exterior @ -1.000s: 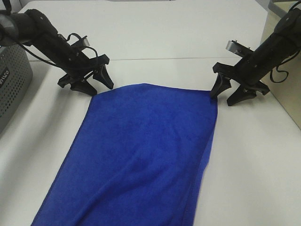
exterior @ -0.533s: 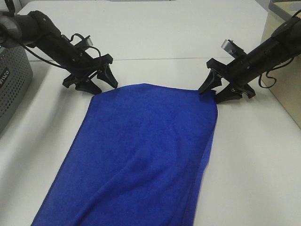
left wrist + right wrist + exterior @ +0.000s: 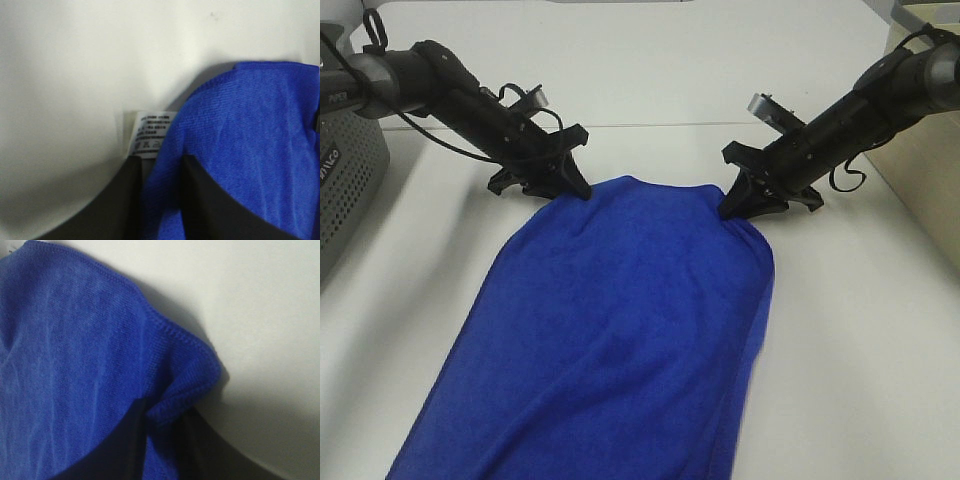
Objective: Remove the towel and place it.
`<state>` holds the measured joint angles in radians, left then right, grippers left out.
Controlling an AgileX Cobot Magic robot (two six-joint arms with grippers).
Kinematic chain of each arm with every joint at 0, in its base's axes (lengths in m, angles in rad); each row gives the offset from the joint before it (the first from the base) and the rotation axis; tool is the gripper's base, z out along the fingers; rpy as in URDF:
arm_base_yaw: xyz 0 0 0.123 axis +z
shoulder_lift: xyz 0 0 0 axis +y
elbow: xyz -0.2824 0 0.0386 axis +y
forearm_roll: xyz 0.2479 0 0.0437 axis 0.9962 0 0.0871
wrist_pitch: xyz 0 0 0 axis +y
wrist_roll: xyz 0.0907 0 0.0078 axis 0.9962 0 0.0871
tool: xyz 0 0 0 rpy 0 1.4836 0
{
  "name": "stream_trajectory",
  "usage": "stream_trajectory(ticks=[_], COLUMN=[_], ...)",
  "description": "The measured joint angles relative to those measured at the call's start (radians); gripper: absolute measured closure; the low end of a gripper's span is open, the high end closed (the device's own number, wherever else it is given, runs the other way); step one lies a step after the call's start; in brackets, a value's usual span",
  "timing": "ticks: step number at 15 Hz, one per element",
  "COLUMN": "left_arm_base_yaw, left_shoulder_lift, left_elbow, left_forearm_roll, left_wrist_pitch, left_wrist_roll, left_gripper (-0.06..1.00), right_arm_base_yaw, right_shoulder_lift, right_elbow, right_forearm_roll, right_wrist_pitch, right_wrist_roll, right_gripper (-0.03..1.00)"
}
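I'm looking down on a white table that fills nearly the whole frame, a faint seam running across its upper part. The blue towel lies on it, spreading from the centre down to the bottom edge. At the left edge of the frame sits a grey perforated basket.

White table (evenly lit), grey basket

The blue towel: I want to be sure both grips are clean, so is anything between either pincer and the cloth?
Nothing visible. The left pincer and right pincer each pinch a far corner of the plain royal-blue fuzzy towel directly. Only the towel's own white care label lies beside the left grip.
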<state>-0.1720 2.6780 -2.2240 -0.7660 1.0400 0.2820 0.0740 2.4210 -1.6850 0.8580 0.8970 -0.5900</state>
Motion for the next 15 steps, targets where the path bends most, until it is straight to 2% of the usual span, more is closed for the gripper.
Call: stream_trajectory(ticks=[1,2,3,6,11,15], left_arm_base_yaw=[-0.001,-0.001,-0.001,-0.003,-0.003,-0.005], left_shoulder_lift=[0.005,0.009,0.011,0.019,0.02,0.02], left_elbow=[-0.005,-0.013,-0.023,-0.07,-0.203,-0.219], left_forearm_roll=[0.016,0.02,0.03,0.08,0.16,0.224], left_wrist_pitch=[-0.001,-0.001,-0.002,-0.004,-0.014,-0.135], left_wrist_roll=[0.016,0.026,0.031,0.037,0.028,-0.012], left_gripper=[0.83,0.92,0.94,0.94,0.94,0.94], right_arm_base_yaw=[0.004,0.004,0.004,0.005,0.006,0.007], right_shoulder_lift=[0.0,0.0,0.0,-0.001,-0.001,0.0], right_elbow=[0.0,0.0,0.0,-0.03,-0.24,-0.338], right_forearm_roll=[-0.008,-0.013,-0.016,-0.05,-0.136,-0.135], right_wrist_pitch=[-0.006,-0.009,-0.01,-0.021,-0.024,-0.101], right_wrist_roll=[-0.004,-0.013,-0.027,-0.069,-0.079,-0.127], right_gripper=[0.9,0.96,0.97,0.97,0.97,0.97])
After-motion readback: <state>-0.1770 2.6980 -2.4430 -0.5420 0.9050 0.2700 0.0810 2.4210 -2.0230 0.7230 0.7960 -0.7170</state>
